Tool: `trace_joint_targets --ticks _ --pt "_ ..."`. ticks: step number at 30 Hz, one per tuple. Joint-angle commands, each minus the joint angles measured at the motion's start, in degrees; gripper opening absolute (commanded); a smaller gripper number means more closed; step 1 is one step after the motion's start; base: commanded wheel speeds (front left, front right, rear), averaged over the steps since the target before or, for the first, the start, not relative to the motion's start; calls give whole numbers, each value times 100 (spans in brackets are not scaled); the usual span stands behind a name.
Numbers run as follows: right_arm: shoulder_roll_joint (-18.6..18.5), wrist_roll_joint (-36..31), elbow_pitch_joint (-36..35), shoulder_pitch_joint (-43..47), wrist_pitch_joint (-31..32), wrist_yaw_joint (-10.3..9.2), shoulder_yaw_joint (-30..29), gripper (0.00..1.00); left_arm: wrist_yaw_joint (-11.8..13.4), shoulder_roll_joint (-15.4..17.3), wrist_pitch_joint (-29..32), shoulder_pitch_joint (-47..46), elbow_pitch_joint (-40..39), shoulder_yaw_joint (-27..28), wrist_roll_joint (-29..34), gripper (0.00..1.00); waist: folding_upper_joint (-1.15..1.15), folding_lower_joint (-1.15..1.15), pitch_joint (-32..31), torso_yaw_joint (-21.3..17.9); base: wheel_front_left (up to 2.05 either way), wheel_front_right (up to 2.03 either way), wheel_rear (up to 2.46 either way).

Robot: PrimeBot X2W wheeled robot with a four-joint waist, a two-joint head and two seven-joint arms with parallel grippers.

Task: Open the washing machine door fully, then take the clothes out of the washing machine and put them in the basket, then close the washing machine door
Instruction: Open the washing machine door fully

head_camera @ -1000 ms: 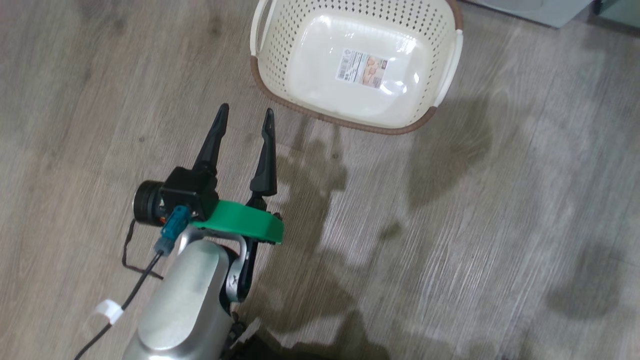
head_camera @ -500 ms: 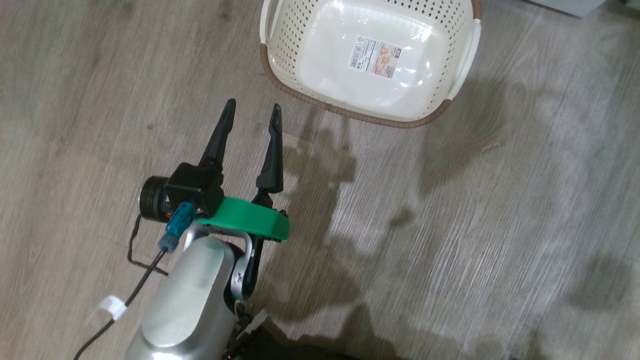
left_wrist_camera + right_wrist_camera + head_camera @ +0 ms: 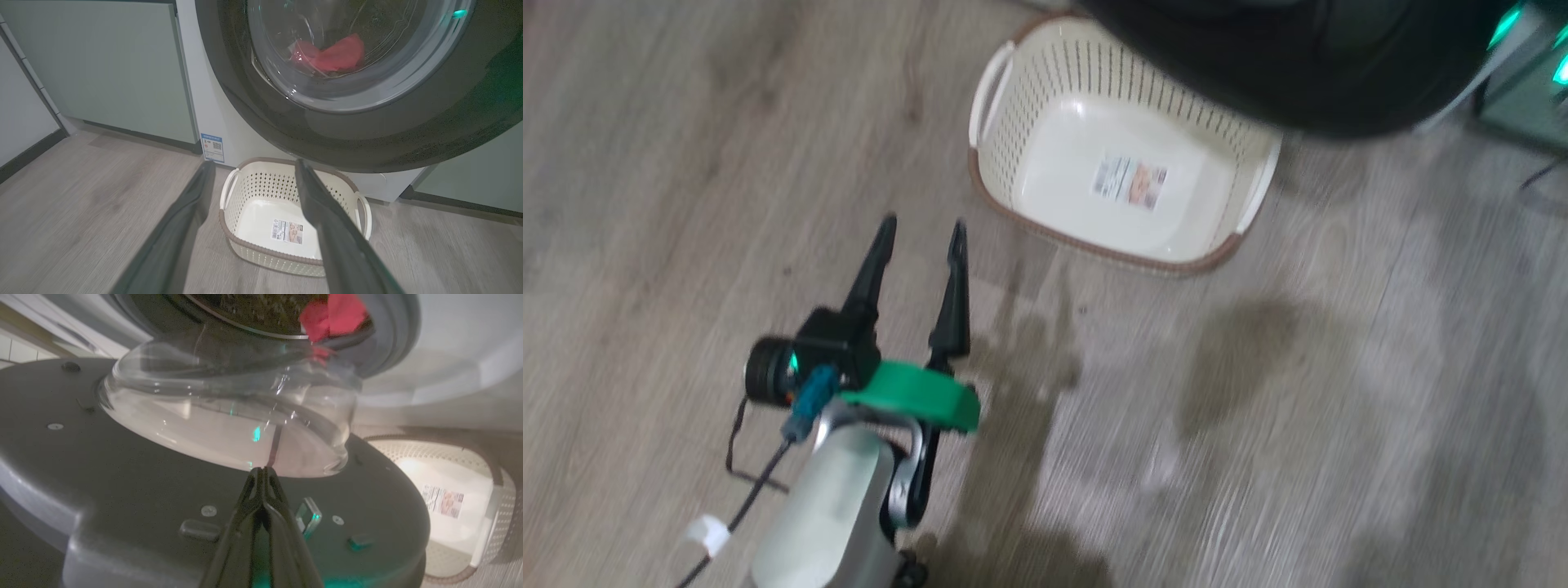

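Plainly, we are only at the first step. From the head, our left gripper (image 3: 923,222) hangs over the grey wood-look floor (image 3: 1298,425), jaws wide apart and empty. The basket (image 3: 1045,90) stands empty beyond its tips, and the glossy black rim of the washing machine door (image 3: 1298,73) overhangs its far edge.

Along the left wrist we see the door's outer face. The clothes (image 3: 331,53) show red through its window, lying in the washing machine (image 3: 204,102), whose white front stands between pale green cabinets (image 3: 102,69). The basket sits on the floor at the machine's foot.

Along the right wrist, our right gripper (image 3: 263,471) has its jaws pressed together on nothing. Its tip is at the door's inner face, below the bulging window (image 3: 229,416); we cannot tell if it touches. The door is swung off the drum mouth (image 3: 392,335), by our judgement not yet fully. Unloading and closing remain.
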Motion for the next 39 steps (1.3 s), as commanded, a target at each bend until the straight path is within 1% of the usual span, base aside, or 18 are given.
trace_joint_targets --ticks 1,5,11,14,19,23,30,39 --pt "127 69 -289 178 96 1 82 0 -42 90 -37 131 -106 250 81 100 0 0 -383 40 0 0 0" --pt "304 135 -485 755 213 1 204 0 -179 90 -37 414 4 391 233 100 0 0 -829 106 0 0 0" --pt "597 272 -719 1599 342 1 299 0 -380 89 -37 754 115 560 436 100 0 0 -1497 326 0 0 0" --pt "814 382 -642 1904 394 1 294 0 -453 89 -37 892 147 615 520 100 0 0 -1742 417 0 0 0" --pt "1189 322 -519 2183 425 1 428 0 -540 89 -37 1056 181 692 627 100 0 0 -2048 537 0 0 0" --pt "1485 349 -386 2351 521 1 492 0 -604 89 -37 1105 235 717 662 100 0 0 -2210 660 0 0 0" --pt "1925 316 -112 2422 467 1 494 0 -680 89 -37 1070 324 827 722 100 0 0 -2329 872 0 0 0" --pt "2248 193 -8 2444 280 1 522 0 -700 89 -37 1041 330 934 735 100 0 0 -2389 978 0 0 0"
